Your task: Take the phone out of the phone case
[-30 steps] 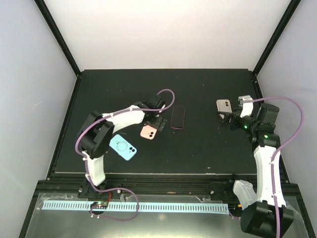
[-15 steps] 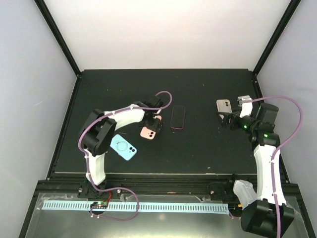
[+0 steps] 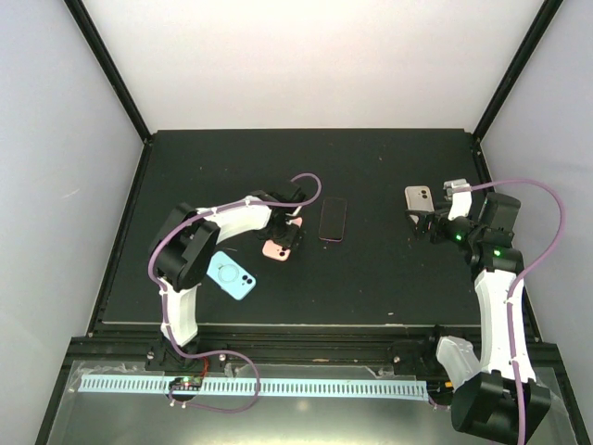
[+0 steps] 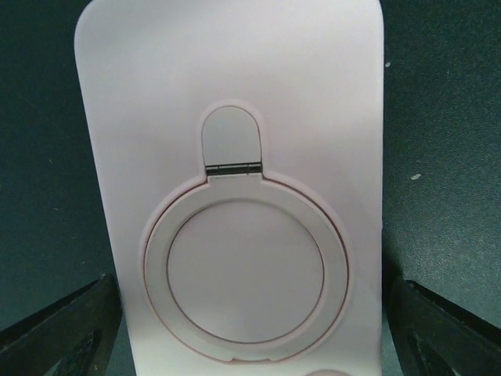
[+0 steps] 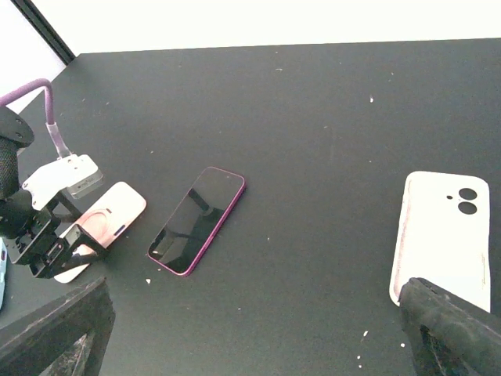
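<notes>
- Cannot tell whether the pink case [image 4: 235, 157] holds a phone: only its back on show, ring stand up.
- Cropped by the bottom edge of the left wrist view, lower end lost.
- Partly covered from above by the left gripper [image 3: 289, 235].
- Only the tips of the left fingers [image 4: 59, 333] in frame, at the lower corners.
- Near corner of the white case [image 5: 442, 235] hidden behind one of the right fingers [image 5: 454, 329].
- Blue case [image 5: 1, 274] reduced to a sliver at the left edge of the right wrist view.

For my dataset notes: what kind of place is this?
Probably a robot lab cell: a black table enclosed by white walls, left arm and right arm bolted at its edge.
</notes>
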`<state>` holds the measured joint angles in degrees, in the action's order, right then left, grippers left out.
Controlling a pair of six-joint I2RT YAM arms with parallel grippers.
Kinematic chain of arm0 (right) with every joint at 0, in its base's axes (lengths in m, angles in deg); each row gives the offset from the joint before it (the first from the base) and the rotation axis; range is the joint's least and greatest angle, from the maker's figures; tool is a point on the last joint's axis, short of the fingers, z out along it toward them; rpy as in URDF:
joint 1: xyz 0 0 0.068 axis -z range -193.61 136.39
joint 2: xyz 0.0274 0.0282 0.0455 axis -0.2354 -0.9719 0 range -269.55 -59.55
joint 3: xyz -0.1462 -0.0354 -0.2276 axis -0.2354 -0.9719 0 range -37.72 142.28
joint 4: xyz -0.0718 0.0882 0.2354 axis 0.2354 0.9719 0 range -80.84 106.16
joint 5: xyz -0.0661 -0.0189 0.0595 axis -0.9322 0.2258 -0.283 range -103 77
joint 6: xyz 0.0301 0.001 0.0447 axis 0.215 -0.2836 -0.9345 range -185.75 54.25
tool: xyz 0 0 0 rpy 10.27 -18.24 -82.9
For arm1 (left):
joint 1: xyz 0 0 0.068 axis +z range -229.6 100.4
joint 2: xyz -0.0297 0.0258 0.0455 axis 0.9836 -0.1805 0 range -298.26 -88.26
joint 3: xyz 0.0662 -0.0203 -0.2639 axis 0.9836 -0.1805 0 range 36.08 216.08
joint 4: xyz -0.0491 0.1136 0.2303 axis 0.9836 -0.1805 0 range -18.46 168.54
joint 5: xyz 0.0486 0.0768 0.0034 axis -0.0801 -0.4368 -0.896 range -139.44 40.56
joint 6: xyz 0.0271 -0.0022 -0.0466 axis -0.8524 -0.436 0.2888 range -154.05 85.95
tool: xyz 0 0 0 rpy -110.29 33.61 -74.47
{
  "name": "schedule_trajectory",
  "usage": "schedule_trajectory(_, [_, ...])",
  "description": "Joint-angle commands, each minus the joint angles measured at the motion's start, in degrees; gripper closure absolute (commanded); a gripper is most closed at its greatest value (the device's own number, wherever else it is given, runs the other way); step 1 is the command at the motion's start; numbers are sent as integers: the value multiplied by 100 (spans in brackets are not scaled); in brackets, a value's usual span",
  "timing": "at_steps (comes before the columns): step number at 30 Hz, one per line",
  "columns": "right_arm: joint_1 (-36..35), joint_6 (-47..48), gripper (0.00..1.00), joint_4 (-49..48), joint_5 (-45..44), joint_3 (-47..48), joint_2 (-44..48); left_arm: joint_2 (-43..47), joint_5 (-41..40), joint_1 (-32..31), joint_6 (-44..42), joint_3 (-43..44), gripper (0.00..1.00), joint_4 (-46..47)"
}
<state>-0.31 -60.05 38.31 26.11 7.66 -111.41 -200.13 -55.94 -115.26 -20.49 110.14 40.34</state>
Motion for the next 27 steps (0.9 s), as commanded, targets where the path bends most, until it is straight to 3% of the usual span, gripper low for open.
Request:
schedule_trajectory(1, [-3,108,0,-8,18,128,6,-243,-141,-8,-4,103,8,-416])
schedule_trajectory(10, [-3,366,1,-44,1040,24,232,395,68,-60,40,-302,29,-290])
schedule_trajectory(14, [-3,820,8,390,1258,232,87,1174,270,-291,104,-701,32,-86])
schedule_trajectory(20, [-90,1990,19,685,1544,417,3,2592,1341,-574,331,-1404,35,311])
schedule_trajectory(23, [-614,2705,25,1294,1182,826,-361,3232,1711,-591,331,-1603,36,251])
schedule_trajectory(27, [-2096,3249,30,1731,-166,1193,-576,4156,2175,-592,279,-1840,36,198])
